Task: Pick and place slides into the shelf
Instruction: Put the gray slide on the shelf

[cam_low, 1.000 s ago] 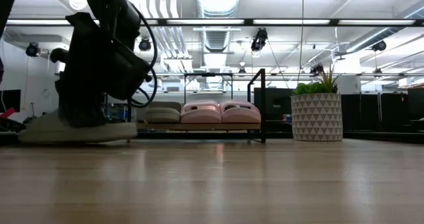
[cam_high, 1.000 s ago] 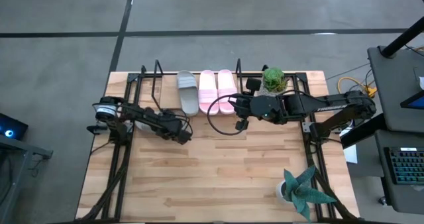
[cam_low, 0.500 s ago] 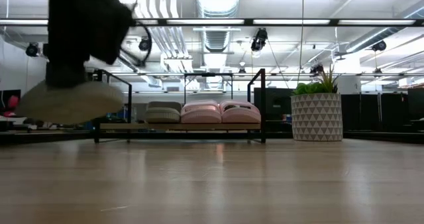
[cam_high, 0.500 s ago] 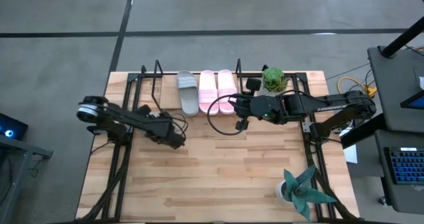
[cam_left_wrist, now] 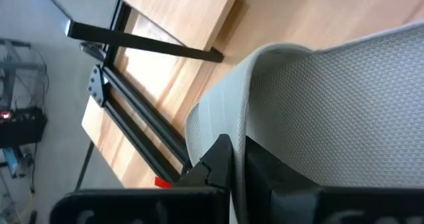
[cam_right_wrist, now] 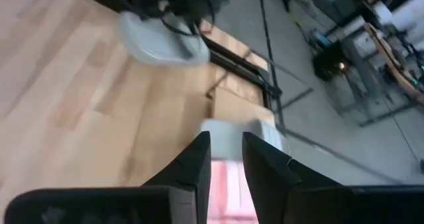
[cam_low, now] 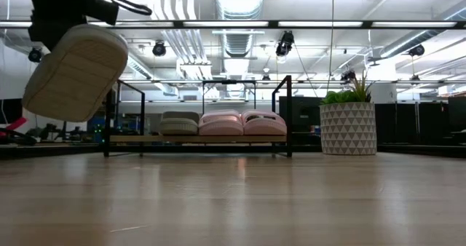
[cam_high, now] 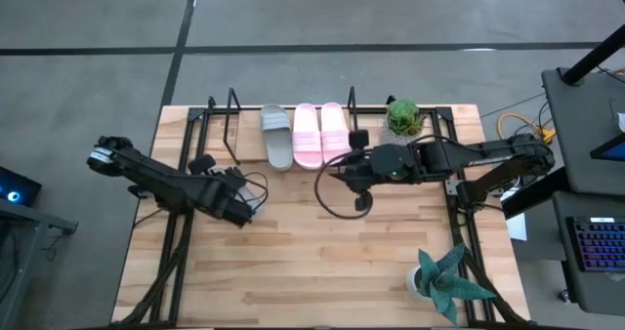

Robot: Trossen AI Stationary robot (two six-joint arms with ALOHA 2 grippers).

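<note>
Slides number four: two pale pink ones [cam_high: 320,133] and one grey-green one [cam_high: 276,135] sit side by side on the shelf [cam_low: 196,139]. The fourth, grey-green slide [cam_low: 74,73], hangs tilted above the table, sole outward, its strap clamped between the closed jaws of the left gripper [cam_high: 237,199]. Near the shelf's front, the right gripper [cam_right_wrist: 226,159] hovers empty, jaws slightly apart.

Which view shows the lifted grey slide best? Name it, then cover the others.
Low view: the slide hangs tilted, sole out, clear of the table. Left wrist shows its strap in the left tool and part of its footbed. Right wrist shows it blurred, far off. High view hides it under the arm.
</note>
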